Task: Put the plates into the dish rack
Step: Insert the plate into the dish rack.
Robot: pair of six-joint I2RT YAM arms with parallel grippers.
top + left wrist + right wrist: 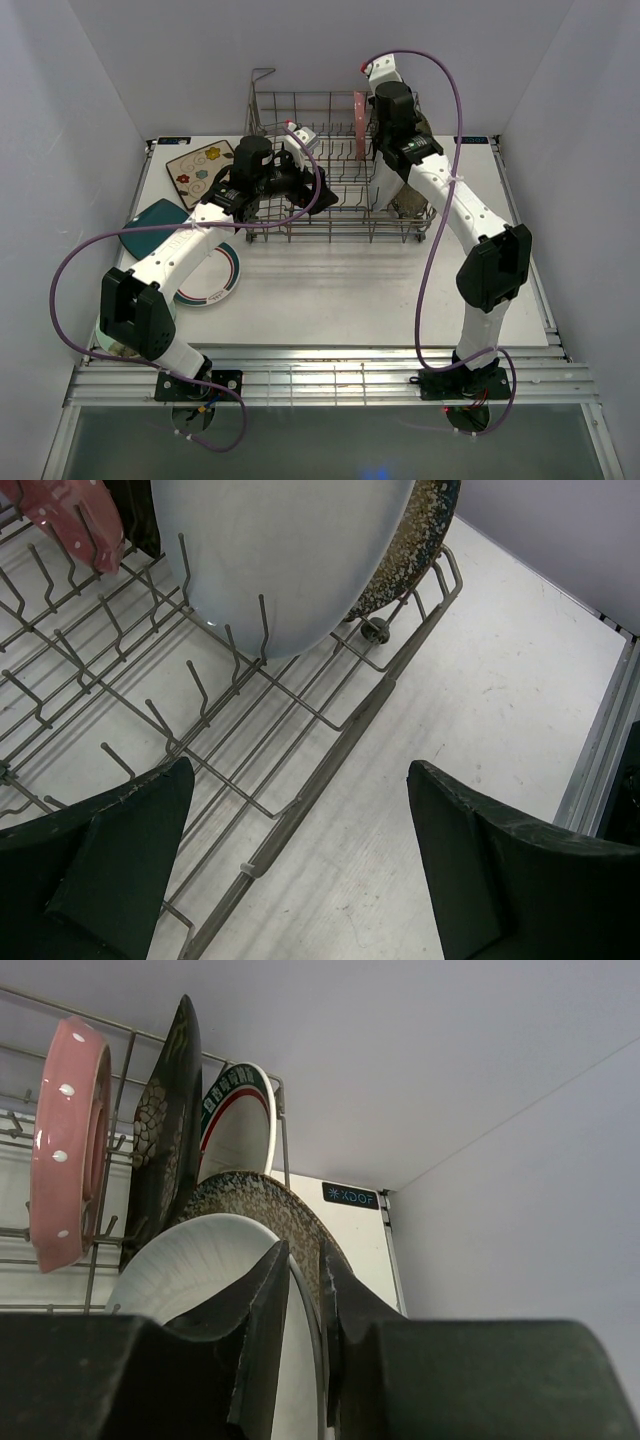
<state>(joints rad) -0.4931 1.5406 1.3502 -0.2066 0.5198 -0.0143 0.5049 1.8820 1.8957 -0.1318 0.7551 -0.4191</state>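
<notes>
The white table (pixel 350 300) spreads under both my arms. The dish rack (pixel 310 100) stands on it beneath both grippers.

My right gripper (pixel 303 1250) is pressed nearly together, pinching the top rim of the large white plate (pixel 190 1260). That plate stands on edge in the rack directly below the gripper. Close behind it, just past my fingertips, rises the speckled plate (pixel 250 1195). Further out from this gripper and to its left three more plates stand upright between the tines. They are a round plate with green and red rim bands (pixel 240 1120), a black plate (pixel 170 1110) and, furthest left, the pink dotted plate (pixel 65 1140).

My left gripper (pixel 300 770) hangs spread wide with nothing between its fingers, straddling the rack's edge rail. One finger is over the tines and the other over bare table outside the rail. Ahead of it the white plate and the speckled one lean together among the tines, with the pink plate's edge further off to the left.

Four plates lie flat on the table outside the rack, off to this gripper's left. They are the teal square plate (pixel 150 225), the cream floral square plate (pixel 200 165), a teal-rimmed round plate (pixel 220 285), which is partly under my left arm, and a pale green plate mostly hidden under that arm.
</notes>
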